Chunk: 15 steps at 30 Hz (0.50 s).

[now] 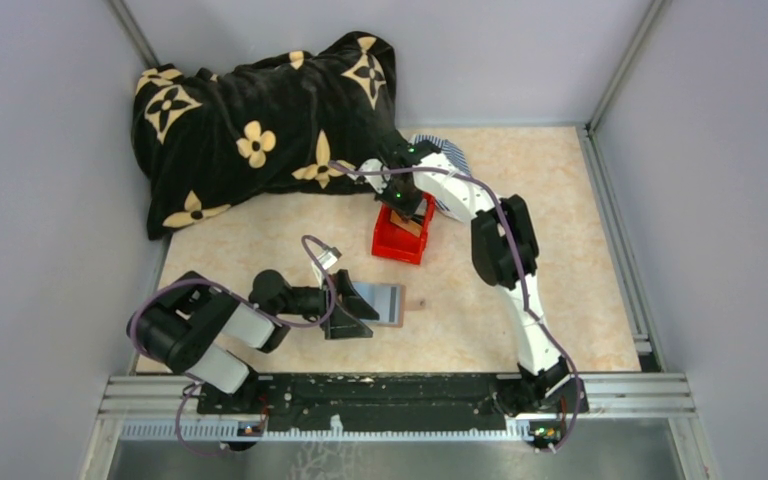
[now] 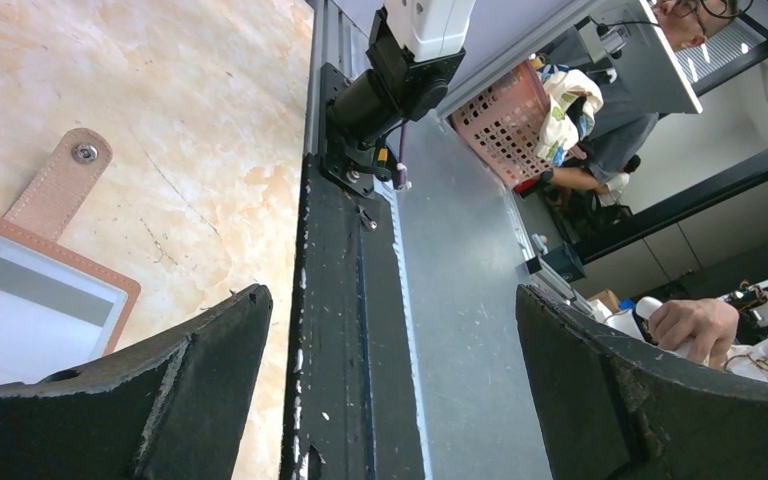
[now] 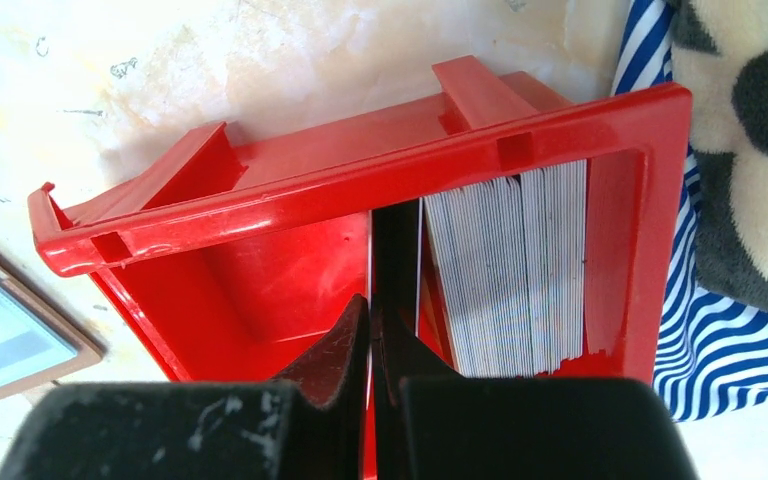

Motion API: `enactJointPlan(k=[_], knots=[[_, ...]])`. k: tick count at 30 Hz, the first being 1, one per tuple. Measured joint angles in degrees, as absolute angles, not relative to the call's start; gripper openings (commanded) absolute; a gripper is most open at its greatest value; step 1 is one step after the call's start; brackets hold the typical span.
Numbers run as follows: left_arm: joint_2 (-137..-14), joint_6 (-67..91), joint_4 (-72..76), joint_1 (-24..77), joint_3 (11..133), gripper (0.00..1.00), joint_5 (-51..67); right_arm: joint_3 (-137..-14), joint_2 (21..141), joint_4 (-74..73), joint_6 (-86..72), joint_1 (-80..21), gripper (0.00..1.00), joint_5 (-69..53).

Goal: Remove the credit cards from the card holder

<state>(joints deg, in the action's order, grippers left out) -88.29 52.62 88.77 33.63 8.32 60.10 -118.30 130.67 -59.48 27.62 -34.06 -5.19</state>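
The card holder (image 1: 382,301) lies open on the table, reddish-brown with a pale inside; its snap tab (image 2: 60,184) and a corner (image 2: 45,290) show in the left wrist view. My left gripper (image 1: 352,318) (image 2: 390,295) is open and empty, its left finger (image 2: 160,390) at the holder's near edge. My right gripper (image 1: 407,207) (image 3: 372,325) reaches down into the red box (image 1: 398,243) (image 3: 360,170) and is shut on a thin credit card (image 3: 370,285) seen edge-on. A stack of several cards (image 3: 510,270) stands in the box's right half.
A black blanket with tan flowers (image 1: 260,125) fills the back left. A blue-striped cloth (image 3: 720,340) lies behind the red box. Metal rails (image 1: 400,395) run along the near edge, and grey walls enclose the table.
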Motion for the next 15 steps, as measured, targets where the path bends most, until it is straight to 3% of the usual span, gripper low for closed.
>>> enactJointPlan(k=[15], knots=[[-90.37, 52.47, 88.77, 33.63, 9.45, 0.96, 60.77, -118.65, 130.93, -61.23, 38.17, -36.12, 0.00, -4.51]])
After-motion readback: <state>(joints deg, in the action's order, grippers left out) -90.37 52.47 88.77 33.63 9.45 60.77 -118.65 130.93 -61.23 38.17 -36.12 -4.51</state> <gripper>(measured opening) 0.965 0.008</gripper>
